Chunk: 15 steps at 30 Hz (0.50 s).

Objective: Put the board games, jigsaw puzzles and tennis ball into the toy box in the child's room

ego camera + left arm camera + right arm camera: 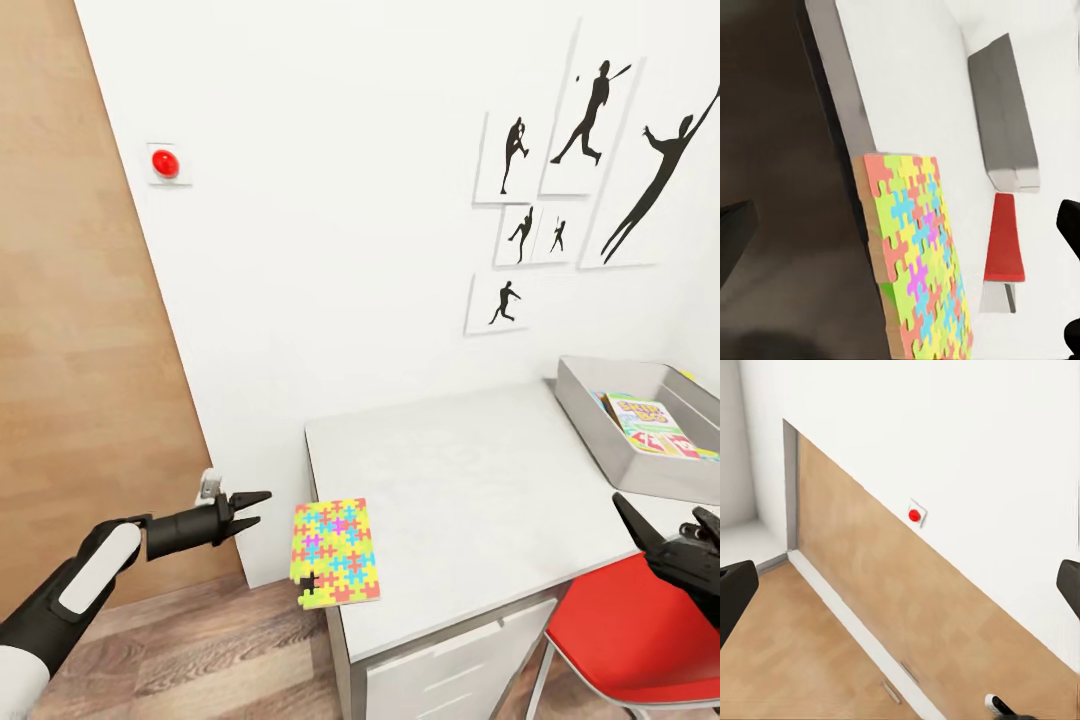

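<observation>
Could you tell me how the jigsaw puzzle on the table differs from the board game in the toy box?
The jigsaw puzzle lies on the table, overhanging its near left edge; the board game is already inside the toy box. The puzzle is a sheet of interlocking bright pieces; the game has a printed cover. Both are flat, colourful rectangles.

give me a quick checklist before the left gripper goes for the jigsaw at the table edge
1. Left gripper open, nothing held: ok.
2. Bright multicoloured jigsaw puzzle sheet in view, lying flat: ok.
3. Sheet fully supported by the pale marbled table: not ok, its corner overhangs the near left edge.
4. Gripper lined up with the sheet: ok, it is beside the table, fingers pointing at it, not yet touching.
5. Light grey rectangular toy box has room: ok, one printed game box inside.
6. Right gripper out of the way: ok.
</observation>
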### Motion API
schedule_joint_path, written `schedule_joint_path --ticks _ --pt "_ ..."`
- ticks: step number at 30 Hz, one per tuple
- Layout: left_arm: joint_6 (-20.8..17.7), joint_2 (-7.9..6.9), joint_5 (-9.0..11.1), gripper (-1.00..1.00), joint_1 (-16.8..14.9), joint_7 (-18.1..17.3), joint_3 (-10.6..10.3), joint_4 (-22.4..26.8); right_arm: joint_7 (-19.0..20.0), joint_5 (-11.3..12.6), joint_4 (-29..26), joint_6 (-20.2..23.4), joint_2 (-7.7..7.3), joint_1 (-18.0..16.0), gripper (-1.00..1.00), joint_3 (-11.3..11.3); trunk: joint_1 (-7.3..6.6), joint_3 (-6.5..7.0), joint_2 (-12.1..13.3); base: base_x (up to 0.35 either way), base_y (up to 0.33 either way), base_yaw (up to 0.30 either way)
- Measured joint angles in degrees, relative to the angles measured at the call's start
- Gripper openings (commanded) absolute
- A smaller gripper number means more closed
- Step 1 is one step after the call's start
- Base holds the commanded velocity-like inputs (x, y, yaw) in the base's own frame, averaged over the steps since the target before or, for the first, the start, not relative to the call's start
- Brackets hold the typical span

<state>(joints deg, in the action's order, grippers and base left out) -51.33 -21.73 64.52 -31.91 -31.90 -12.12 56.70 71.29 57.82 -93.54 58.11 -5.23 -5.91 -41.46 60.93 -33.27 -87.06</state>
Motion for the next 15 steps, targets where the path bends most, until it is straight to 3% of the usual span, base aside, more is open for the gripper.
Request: schedule_joint_path --ticks 5,10,15 --pt "1.6 1.62 -1.7 1.00 -0.9 0.3 -0.1 -1.4 -1.6 -0.5 1.0 -1.7 1.61 0.7 1.00 1.2 0.00 0.00 0.0 0.000 0.000 0.000" --pt "3.3 3.23 -3.4 1.00 -0.7 0.3 -0.1 -1.8 -3.2 -0.6 2.6 -3.3 1.37 0.8 1.00 1.6 0.00 0.00 0.0 0.000 0.000 0.000" --pt "1.6 4.85 -1.8 1.00 -0.3 -0.5 0.4 -3.4 -1.6 -1.6 4.2 -1.7 2.98 1.1 1.00 1.5 0.00 0.00 0.0 -0.003 0.000 0.000"
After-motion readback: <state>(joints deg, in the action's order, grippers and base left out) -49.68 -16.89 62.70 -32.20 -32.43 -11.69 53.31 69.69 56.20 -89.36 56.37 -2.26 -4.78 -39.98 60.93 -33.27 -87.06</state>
